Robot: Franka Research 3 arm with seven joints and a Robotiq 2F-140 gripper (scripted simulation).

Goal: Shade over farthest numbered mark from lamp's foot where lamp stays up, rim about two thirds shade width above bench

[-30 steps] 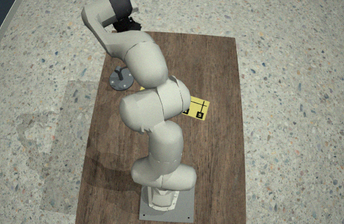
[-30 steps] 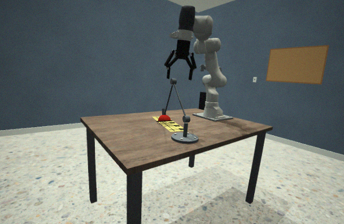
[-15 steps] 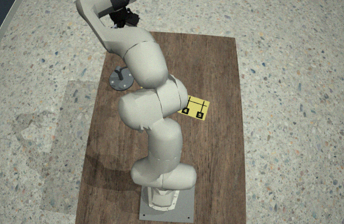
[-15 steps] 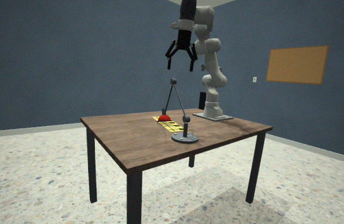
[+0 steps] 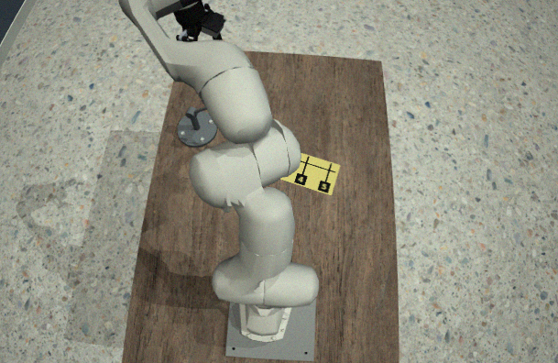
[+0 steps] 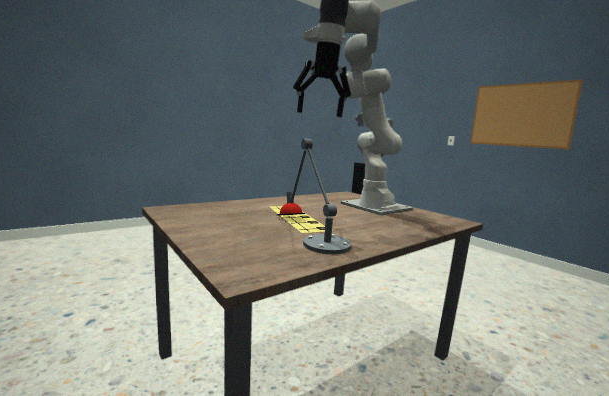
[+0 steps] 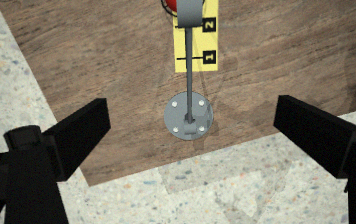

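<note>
The end effector was spread wide, above the lamp's elbow (open air between them). The red shade sat low over the yellow strip; the foot stood near the desk's edge.

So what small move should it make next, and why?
I'd ease the open jaws toward the elbow and down around it: the shade looks too low over the bench, and nothing holds the lamp.
</note>
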